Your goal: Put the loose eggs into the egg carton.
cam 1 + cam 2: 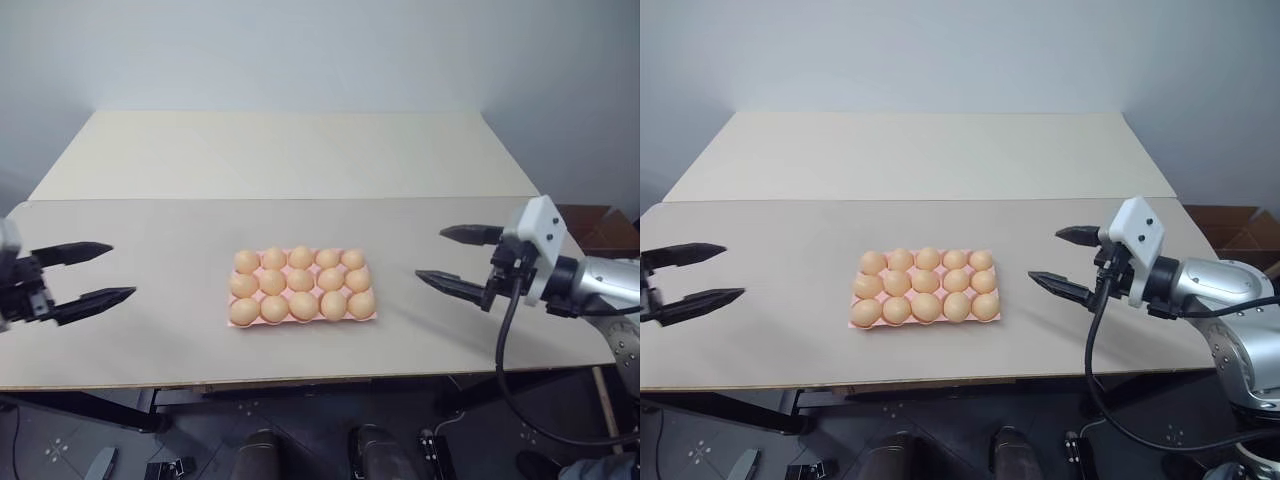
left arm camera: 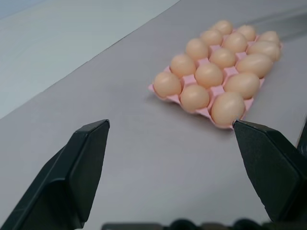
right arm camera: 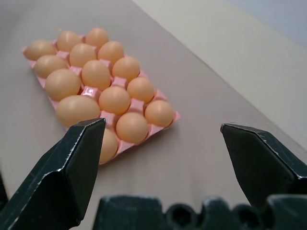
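The flat pink moulded egg carton (image 1: 303, 298) sits mid-table, nearer the front edge of the pale beige wooden table (image 1: 300, 160) than the back. All fifteen cups hold smooth pale orange-tan eggs (image 1: 301, 281), three rows of five, and no egg lies loose on the tabletop. The task looks finished, with nothing left to place.

The left claw (image 1: 96, 271) hangs near the table's left edge, fingers spread and empty. The right claw (image 1: 458, 259) hangs toward the right edge, likewise spread and empty. Both are well apart from the carton.

The head views give the whole tabletop. The right wrist view shows the carton's pink dividers (image 3: 135, 105) between eggs.
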Motion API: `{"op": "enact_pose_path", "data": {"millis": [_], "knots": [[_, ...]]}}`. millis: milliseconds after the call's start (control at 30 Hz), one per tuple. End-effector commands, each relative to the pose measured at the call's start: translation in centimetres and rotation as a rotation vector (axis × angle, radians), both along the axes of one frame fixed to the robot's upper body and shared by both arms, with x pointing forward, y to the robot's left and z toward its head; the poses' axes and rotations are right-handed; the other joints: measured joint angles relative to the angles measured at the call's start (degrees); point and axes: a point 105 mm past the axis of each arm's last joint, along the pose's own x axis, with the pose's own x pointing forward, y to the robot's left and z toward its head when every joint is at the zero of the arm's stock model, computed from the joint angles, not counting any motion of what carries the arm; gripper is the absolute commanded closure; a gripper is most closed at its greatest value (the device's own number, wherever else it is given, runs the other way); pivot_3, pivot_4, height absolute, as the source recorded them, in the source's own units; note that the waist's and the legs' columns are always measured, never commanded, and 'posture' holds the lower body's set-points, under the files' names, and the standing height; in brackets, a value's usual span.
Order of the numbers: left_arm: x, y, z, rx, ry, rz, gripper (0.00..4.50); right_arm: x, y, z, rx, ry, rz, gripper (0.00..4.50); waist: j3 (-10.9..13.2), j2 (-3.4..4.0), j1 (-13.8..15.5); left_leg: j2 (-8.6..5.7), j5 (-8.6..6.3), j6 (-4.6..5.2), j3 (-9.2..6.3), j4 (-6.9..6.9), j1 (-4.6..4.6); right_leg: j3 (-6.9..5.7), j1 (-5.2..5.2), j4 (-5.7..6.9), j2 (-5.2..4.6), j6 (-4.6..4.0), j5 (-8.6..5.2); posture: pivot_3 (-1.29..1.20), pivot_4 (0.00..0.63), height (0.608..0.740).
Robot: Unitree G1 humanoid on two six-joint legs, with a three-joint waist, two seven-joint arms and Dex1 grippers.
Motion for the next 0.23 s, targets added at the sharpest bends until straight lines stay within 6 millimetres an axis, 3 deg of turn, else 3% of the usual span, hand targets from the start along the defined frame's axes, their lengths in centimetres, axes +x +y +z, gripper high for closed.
{"op": "enact_pose_path", "data": {"millis": [33, 233], "knots": [[-0.8, -0.3, 0.8, -0.013, -0.059, 0.009, 0.03, -0.5, -0.2, 1.4, -0.009, -0.068, 0.000, 0.00, 0.00, 0.00, 0.16, 0.00, 0.00, 0.00, 0.01, 0.00, 0.02, 0.01, 0.01, 0.00, 0.00, -0.05, -0.03, 0.00, 0.150, 0.740], [-0.9, -1.6, 0.3, -0.030, -0.048, -0.004, 0.03, 0.0, -0.5, 1.8, -0.006, -0.084, -0.024, 0.00, -0.01, -0.02, 0.31, 0.03, 0.00, -0.01, 0.05, 0.00, 0.01, 0.06, -0.01, 0.00, 0.02, -0.17, -0.04, 0.00, 0.150, 0.740]]}}
